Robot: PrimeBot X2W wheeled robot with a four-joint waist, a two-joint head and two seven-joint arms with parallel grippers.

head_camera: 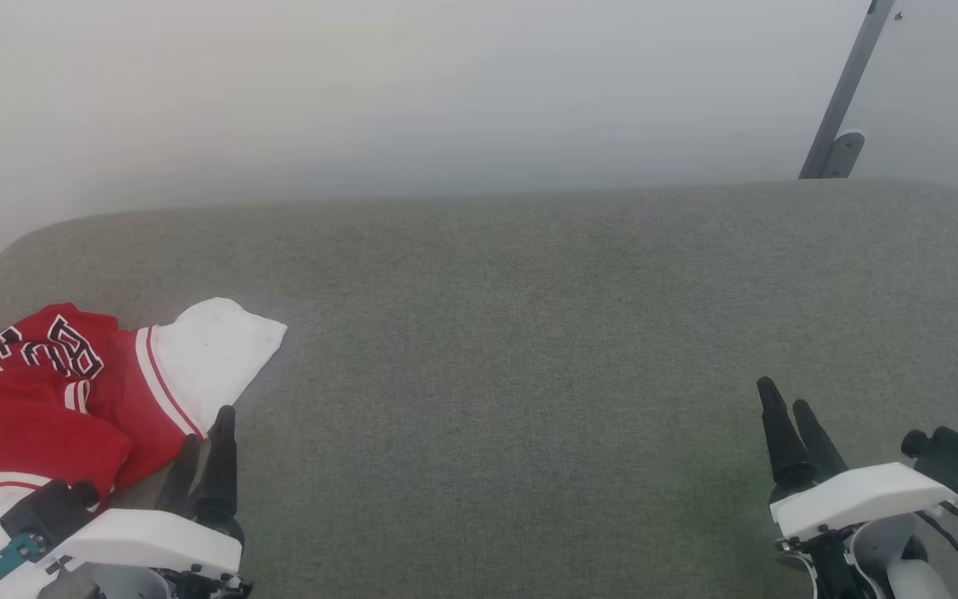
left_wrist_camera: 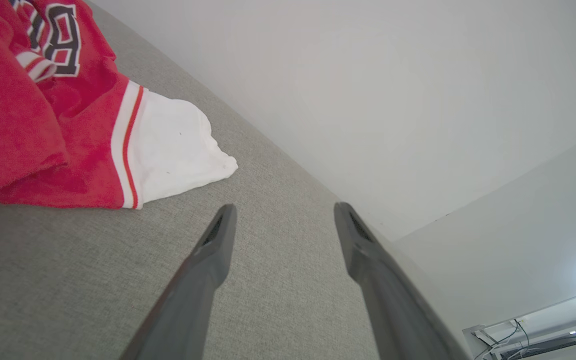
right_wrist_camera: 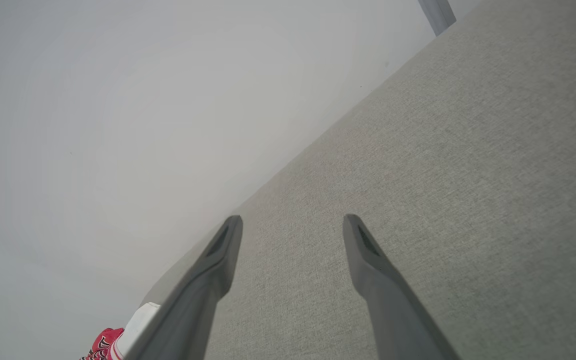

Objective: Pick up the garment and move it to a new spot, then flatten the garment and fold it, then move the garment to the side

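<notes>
Left claw (head_camera: 209,428), right claw (head_camera: 782,395): spread wide, gripping nothing. Pick-up step pending, garment (head_camera: 46,391) crumpled on tabletop (head_camera: 529,333). Next: reach leftward, pinch cloth.

Right jaws spread above grey surface (right_wrist_camera: 468,175), garment (right_wrist_camera: 102,346) lower left

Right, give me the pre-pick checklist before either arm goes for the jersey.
1. Left gripper open, holding nothing: ok.
2. Right gripper open, holding nothing: ok.
3. Garment close to the left gripper: ok, it lies right beside that gripper.
4. Whole garment on the grey surface: cannot tell, it runs off the head view's left and bottom edges.
5. Garment flat: not ok, it is bunched and folded over itself.
6. Bare fabric to the garment's right for a new spot: ok.
</notes>
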